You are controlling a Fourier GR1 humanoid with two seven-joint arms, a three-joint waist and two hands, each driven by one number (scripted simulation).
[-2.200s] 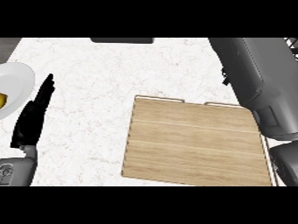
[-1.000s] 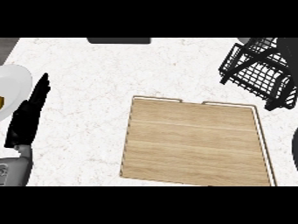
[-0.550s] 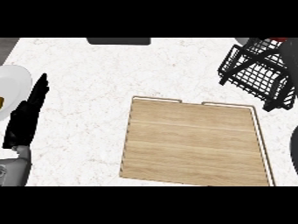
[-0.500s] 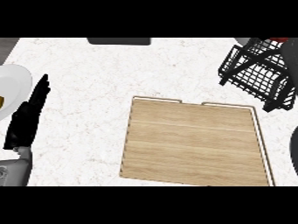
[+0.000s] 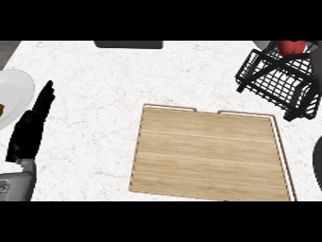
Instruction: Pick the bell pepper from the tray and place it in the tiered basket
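The red bell pepper (image 5: 292, 47) sat at the tiered basket (image 5: 278, 82) top, right arm alongside; its robot hand was hidden. Left robot hand (image 5: 31, 127) rested open. Release should follow only once the pepper sat inside the wires.

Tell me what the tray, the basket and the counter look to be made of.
The tray looks like pale wood with a matte finish: lengthwise grain lines and a raised lip. The tiered basket looks like black coated wire, an open grid you can see through, with something red at its top. The counter looks like white speckled stone, possibly marble or laminate; the look leaves that open.
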